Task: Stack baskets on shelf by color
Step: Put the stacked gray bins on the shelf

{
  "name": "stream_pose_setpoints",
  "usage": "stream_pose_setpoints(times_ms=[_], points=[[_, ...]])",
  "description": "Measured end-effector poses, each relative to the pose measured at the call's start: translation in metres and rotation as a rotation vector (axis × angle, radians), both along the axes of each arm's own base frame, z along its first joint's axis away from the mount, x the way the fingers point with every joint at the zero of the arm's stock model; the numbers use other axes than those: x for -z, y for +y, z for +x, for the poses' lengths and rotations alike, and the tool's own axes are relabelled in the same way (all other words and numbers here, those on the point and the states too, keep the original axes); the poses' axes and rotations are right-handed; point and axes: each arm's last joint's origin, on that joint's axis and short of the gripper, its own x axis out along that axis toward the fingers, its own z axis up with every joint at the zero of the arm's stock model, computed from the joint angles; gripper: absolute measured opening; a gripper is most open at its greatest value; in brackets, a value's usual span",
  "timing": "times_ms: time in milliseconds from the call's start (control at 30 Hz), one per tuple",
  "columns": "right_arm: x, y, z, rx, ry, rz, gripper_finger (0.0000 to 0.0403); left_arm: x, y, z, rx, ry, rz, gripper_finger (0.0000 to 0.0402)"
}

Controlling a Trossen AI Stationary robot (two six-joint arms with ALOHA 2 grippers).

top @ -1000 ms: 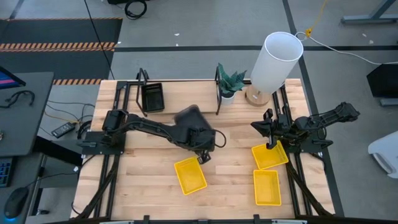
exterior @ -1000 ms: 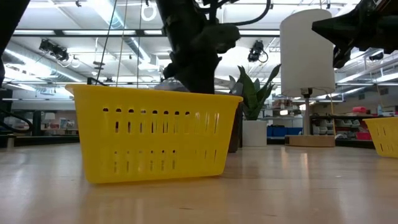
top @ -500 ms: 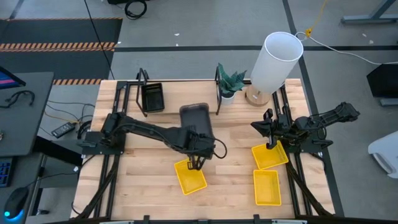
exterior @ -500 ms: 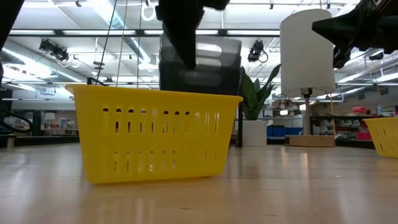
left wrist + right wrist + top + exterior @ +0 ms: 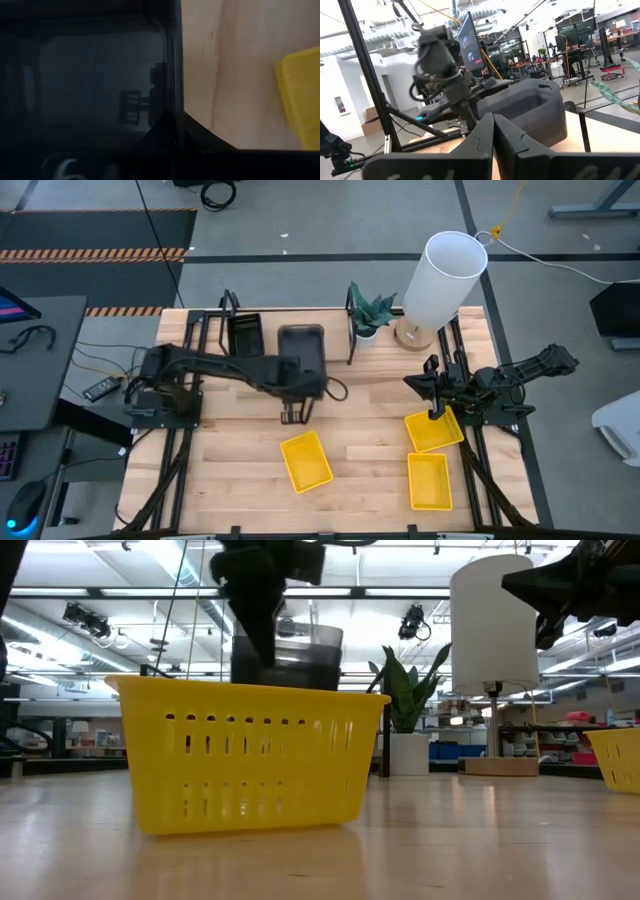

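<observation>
Above the shelf, dark grey basket pinched at its near rim by closed left fingers.

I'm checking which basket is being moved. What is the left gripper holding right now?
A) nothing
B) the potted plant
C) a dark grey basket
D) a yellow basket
C: in the high view the left gripper is shut on the rim of a dark grey basket, carried near the shelf, while all three yellow baskets lie on the table.
</observation>
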Motion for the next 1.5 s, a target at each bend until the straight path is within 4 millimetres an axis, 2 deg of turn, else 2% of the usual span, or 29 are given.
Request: stream_pose_setpoints(times_ms=[333,467,600,1167,1333,1500], points=[[0.0,0.0,0.0,0.0,0.003,-0.001,0.0012,0.014,0.058,-0.038,0.019,-0.038,0.042,0.0011],[0.0,0.0,0.0,0.0,0.002,-0.001,0.0012,0.025,0.081,-0.047,-0.037,0.01,0.039,0.0011],[0.0,0.0,0.0,0.0,0.003,-0.001,0.0012,0.027,0.097,-0.052,-0.04,0.016,0.021,0.0011],[0.0,0.0,0.0,0.0,0.003,-0.001,0.0012,0.027,0.121,-0.06,0.006,0.057,0.027,0.0018],[0.0,0.0,0.0,0.0,0.003,-0.001,0.0012,0.027,0.122,-0.06,-0.017,0.062,0.065,0.0048],[0.0,0.0,0.0,0.0,0.003,-0.001,0.0012,0.029,0.12,-0.06,-0.052,0.086,0.106,0.0104]])
